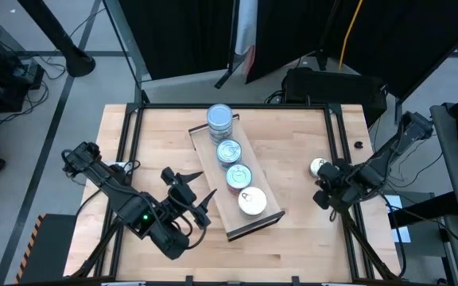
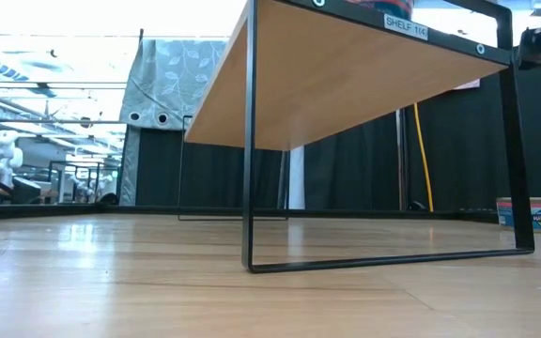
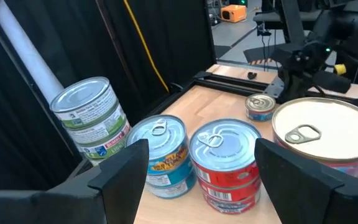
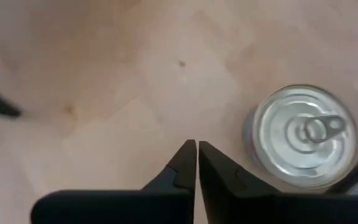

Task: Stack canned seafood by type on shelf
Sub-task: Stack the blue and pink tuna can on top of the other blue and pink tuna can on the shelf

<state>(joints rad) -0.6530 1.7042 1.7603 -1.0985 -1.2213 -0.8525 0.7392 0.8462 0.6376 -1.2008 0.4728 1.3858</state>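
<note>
The shelf (image 1: 213, 171) is a light-wood board on a thin dark frame, standing slantwise mid-table; the low view shows the shelf (image 2: 346, 75) from underneath. Four stacks of canned seafood stand on it: green-white (image 3: 92, 118), blue (image 3: 163, 152), red (image 3: 225, 162) and a wide cream-topped tin (image 3: 328, 134). One loose silver can (image 1: 319, 167) sits flat on the table on the right; its pull tab shows in the right wrist view (image 4: 306, 134). My left gripper (image 1: 205, 184) is open, just left of the shelf, facing the blue and red stacks (image 3: 197, 180). My right gripper (image 4: 196, 152) is shut above the table beside the loose can.
A dark rail (image 1: 229, 107) frames the tabletop. Bare wood lies in front of the shelf and between it and the loose can. Black curtains and cables are beyond the far edge. The low view shows the loose can (image 2: 538, 214) past the shelf's leg (image 2: 248, 141).
</note>
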